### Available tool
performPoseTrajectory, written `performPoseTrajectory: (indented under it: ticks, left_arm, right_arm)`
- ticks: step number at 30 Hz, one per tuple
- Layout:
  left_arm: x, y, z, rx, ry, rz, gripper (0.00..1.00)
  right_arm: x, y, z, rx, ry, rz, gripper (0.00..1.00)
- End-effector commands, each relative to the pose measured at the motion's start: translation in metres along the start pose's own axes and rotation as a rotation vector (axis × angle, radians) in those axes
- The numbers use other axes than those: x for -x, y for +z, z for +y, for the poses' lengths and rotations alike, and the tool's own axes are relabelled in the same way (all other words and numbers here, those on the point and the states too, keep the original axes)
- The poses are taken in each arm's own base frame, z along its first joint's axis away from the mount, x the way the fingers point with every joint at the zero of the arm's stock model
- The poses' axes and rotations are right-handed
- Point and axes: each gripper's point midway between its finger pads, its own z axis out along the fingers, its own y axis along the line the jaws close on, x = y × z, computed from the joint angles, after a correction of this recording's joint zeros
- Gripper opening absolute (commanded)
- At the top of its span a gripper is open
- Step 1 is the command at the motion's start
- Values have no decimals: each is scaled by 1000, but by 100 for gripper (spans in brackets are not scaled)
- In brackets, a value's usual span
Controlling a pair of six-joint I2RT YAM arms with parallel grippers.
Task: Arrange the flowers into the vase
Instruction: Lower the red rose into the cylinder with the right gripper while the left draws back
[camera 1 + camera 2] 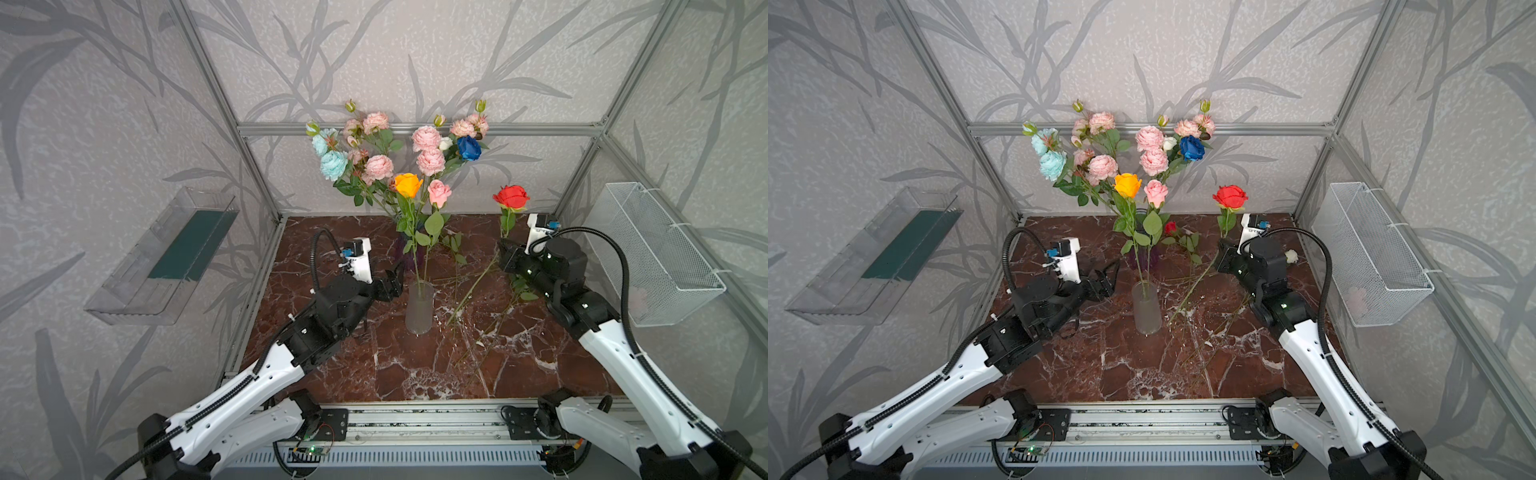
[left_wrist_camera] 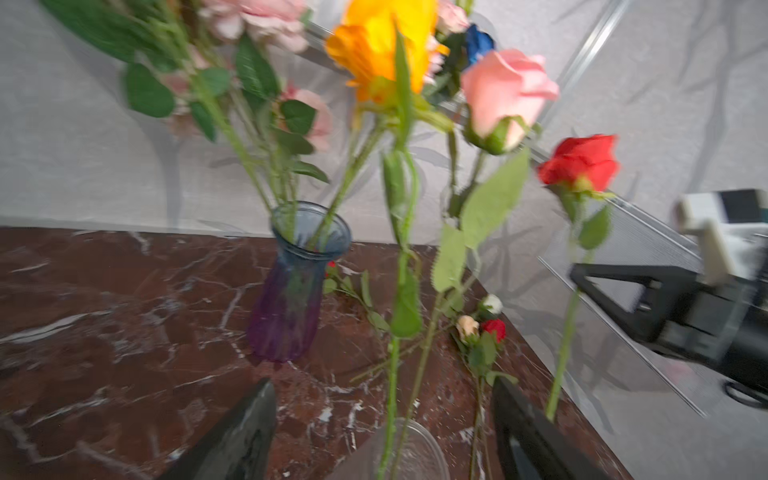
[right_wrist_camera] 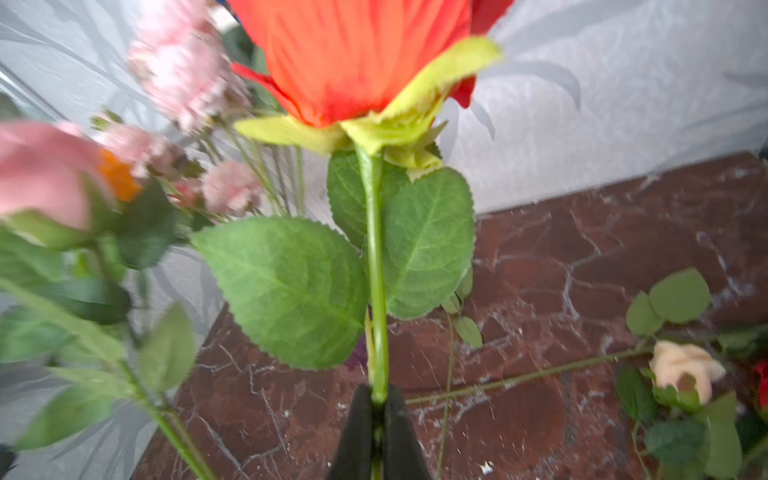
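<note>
A clear plastic tray (image 1: 162,257) hangs on the left wall. Over the marble table (image 1: 365,365), the left gripper (image 1: 394,279) sits just left of the clear vase (image 1: 419,309). Its jaws are spread wide and grip nothing. In the left wrist view its fingers (image 2: 245,432) stand to either side of the vase's rim.

The clear vase stands upright near the middle of the table. It holds an orange rose (image 1: 408,185) and a pink rose (image 1: 439,192), their stems down inside it. Behind it, a purple vase (image 2: 286,307) carries a tall bunch of turquoise flowers (image 1: 332,164) and frilly pink flowers (image 1: 426,138), with a blue rose (image 1: 469,148) among the blooms on the right.

Right of the clear vase, loose stems (image 1: 471,291) lie across the table. A small cream rose (image 3: 685,365) lies farther right.

The right gripper (image 3: 377,401) is clamped tight on the green stem of a red rose (image 1: 511,196). It holds the rose upright above the table, to the right of both vases and apart from them. A white wire basket (image 1: 660,253) hangs on the right wall.
</note>
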Motion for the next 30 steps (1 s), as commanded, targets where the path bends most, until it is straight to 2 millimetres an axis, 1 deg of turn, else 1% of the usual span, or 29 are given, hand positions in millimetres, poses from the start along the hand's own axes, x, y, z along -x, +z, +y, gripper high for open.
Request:
performPoseTrajectory:
  ticks: [1,4,6,9,12,14,18,20,26,30]
  left_arm:
    - [23,-13,56,229,-118,-123,85]
    - [31,-20,88,318,-216,-188,87]
    - [34,-21,99,344,-238,-208,87]
    - [33,-17,97,331,-238,-195,87]
    - [27,-11,93,305,-245,-168,87]
    - [24,-9,91,293,-248,-155,86]
    - [21,-6,88,273,-256,-141,86]
    - [21,-5,86,262,-261,-137,86]
    - [20,-4,83,244,-265,-132,85]
    - [21,-4,82,241,-262,-133,85]
  right_arm:
    - [47,-20,34,36,-97,-142,0]
    - [69,-33,70,88,-180,-228,0]
    - [81,-37,91,116,-224,-278,0]
    - [90,-37,121,159,-277,-319,0]
    - [88,-31,146,195,-330,-350,0]
    - [85,-25,157,199,-361,-368,0]
    - [74,-11,171,208,-404,-382,0]
    - [68,-5,173,201,-418,-395,0]
    - [53,8,174,200,-431,-375,0]
    - [29,15,167,197,-433,-326,0]
